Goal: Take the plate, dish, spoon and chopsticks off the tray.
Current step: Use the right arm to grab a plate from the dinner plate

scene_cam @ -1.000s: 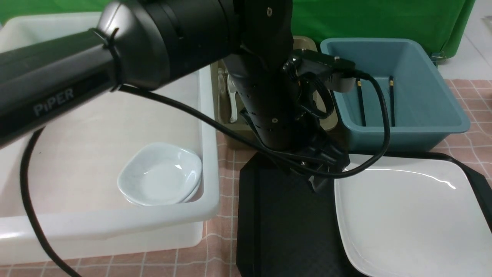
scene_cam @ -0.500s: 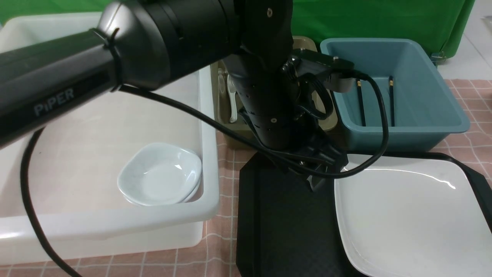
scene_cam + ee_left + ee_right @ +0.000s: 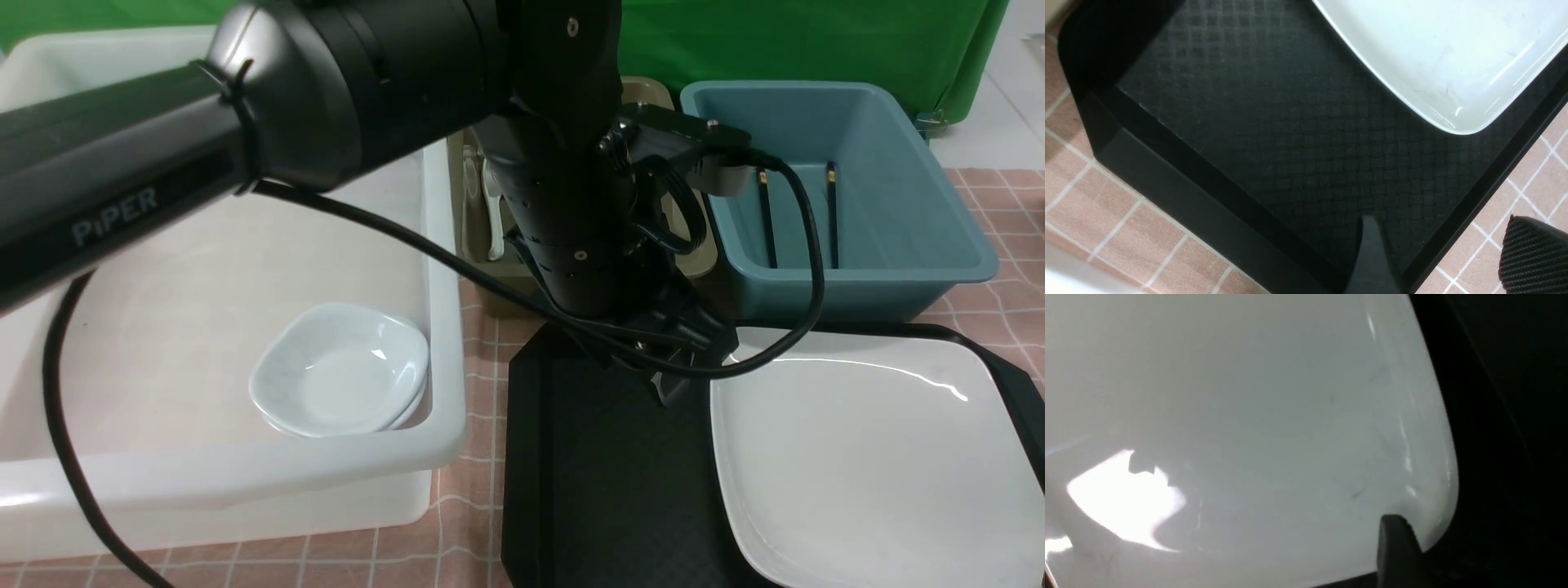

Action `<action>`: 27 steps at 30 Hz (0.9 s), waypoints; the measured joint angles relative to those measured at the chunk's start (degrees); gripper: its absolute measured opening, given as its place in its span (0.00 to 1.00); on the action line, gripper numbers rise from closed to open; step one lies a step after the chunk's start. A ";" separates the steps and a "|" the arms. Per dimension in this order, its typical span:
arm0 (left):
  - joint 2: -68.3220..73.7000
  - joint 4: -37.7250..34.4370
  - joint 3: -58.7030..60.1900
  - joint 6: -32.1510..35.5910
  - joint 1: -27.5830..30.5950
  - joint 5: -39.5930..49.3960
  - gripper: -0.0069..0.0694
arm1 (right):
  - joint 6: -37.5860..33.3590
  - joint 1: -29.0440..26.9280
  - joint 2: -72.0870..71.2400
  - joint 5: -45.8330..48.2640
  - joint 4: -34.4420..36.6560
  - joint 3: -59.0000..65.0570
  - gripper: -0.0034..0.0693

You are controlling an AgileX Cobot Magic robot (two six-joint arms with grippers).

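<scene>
A wide white tub (image 3: 445,343) on the bench's left holds stacked small pale dishes (image 3: 343,376) in its near right corner. Behind the left arm (image 3: 563,163), an olive tub (image 3: 500,296) carries white spoons (image 3: 492,204). A blue tub (image 3: 906,237) to its right holds the chopsticks (image 3: 832,216), lying apart with their gold bands toward the far wall. The black tray (image 3: 604,482) sits in front of the blue tub, its far rim just beside that tub's front wall. It bears only the large white plate (image 3: 857,465), which fills its right side — the left side is bare textured floor. A strip of pink checked cloth (image 3: 482,367) separates the tray from the white tub. The left end effector (image 3: 1441,245) hangs near the plate's corner, fingers spread wide with nothing between them; in the wrist view the tray's rim runs between them. The right end effector (image 3: 1398,555) shows one dark finger over a plate corner — it is open, though how far cannot be told.
</scene>
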 joint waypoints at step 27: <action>0.00 -0.26 0.00 -0.05 0.00 0.00 0.60 | -6.23 7.59 3.24 -12.96 5.91 0.00 0.56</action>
